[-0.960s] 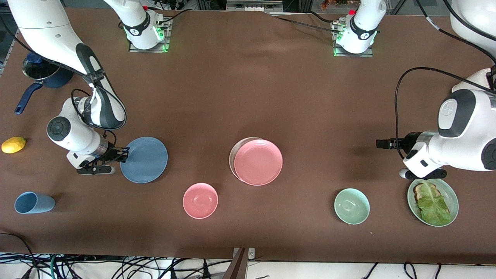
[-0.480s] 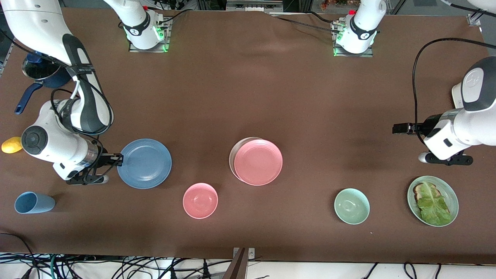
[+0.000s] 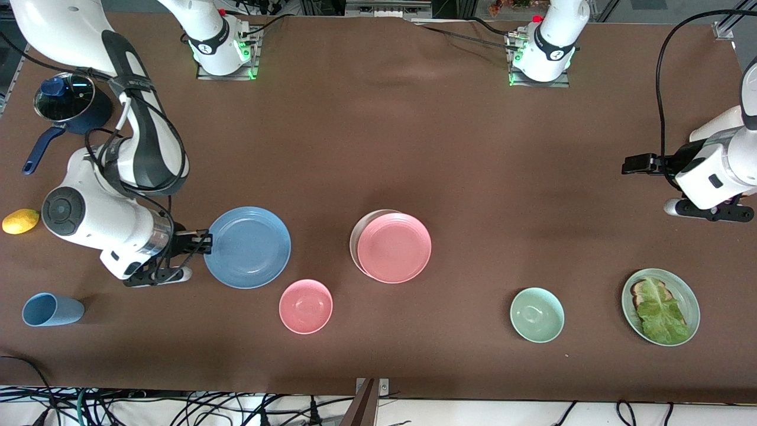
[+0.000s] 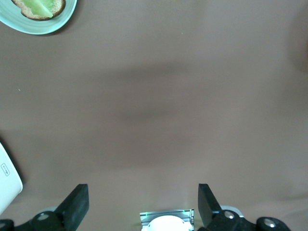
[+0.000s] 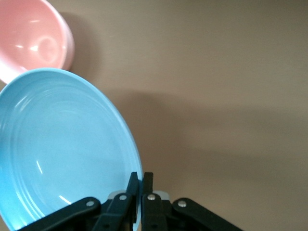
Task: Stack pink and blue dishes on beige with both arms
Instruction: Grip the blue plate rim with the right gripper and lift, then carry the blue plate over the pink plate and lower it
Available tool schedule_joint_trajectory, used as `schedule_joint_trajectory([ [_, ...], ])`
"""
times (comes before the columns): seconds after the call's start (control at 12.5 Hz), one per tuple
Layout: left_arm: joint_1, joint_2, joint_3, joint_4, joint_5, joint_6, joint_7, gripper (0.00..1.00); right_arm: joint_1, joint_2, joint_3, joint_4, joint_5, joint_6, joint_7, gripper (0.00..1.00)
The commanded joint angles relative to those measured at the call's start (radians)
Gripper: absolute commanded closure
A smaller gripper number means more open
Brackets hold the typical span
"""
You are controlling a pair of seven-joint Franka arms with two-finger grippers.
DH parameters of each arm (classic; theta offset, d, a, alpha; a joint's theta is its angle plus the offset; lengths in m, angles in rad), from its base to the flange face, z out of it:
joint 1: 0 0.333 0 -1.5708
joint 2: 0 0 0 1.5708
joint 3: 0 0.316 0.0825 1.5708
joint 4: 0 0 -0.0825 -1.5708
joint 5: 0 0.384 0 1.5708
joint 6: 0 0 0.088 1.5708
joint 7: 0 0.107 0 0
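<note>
Lowest in the front frame, a light blue plastic cup (image 3: 52,309) lies on its side at the right arm's end of the brown-clothed table (image 3: 414,148). Along the same low band sit a small deep pink bowl (image 3: 305,306), a pale green bowl (image 3: 537,315), and a pale green plate (image 3: 690,294) with lettuce on toast at the left arm's end.

In the frame's middle band, the right gripper (image 3: 201,241) has its jaws pinched tight on the rim of the medium blue round plate (image 3: 247,247). The right wrist view shows the two black fingers (image 5: 131,188) clamped on the plate's edge (image 5: 62,144), with the plate tilted. It hangs over the table just above the pink bowl in the frame and apart from the stack. At frame centre, the pale pink round plate (image 3: 394,247) rests on the cream-beige plate (image 3: 354,236), sitting off-centre so that only a crescent of beige shows.

A yellow lemon (image 3: 20,220) lies at the frame's edge by the right arm. The left gripper (image 3: 636,164) hovers over bare cloth at its own end, jaws spread wide and empty (image 4: 142,190).

Near the top corner stands a dark blue pot with a glass lid (image 3: 65,103).
</note>
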Motion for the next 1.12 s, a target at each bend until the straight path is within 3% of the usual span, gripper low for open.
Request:
schedule_joint_trajectory([
  [0.0, -0.034, -0.037, 0.023, 0.0, 0.011, -0.013, 0.022, 0.0, 0.026, 0.004, 0.04, 0.023, 0.013, -0.024, 0.105, 1.0],
  [0.08, -0.079, -0.06, 0.069, -0.005, 0.007, 0.009, 0.024, 0.0, 0.052, 0.005, 0.056, 0.033, 0.013, -0.021, 0.162, 1.0],
  [0.24, -0.113, -0.108, 0.088, -0.034, 0.011, 0.099, 0.022, 0.0, 0.138, 0.005, 0.056, 0.044, 0.01, -0.013, 0.309, 1.0],
  [0.56, -0.144, -0.187, 0.1, -0.04, 0.017, 0.096, 0.018, 0.0, 0.274, 0.013, 0.054, 0.047, 0.003, 0.043, 0.527, 1.0],
  [0.72, -0.177, -0.238, 0.121, -0.1, 0.016, 0.089, 0.022, 0.0, 0.337, 0.03, 0.054, 0.046, -0.003, 0.117, 0.619, 1.0],
  [1.04, -0.185, -0.253, 0.152, -0.117, 0.013, 0.095, 0.019, 0.0, 0.417, 0.085, 0.051, 0.044, -0.064, 0.209, 0.735, 1.0],
])
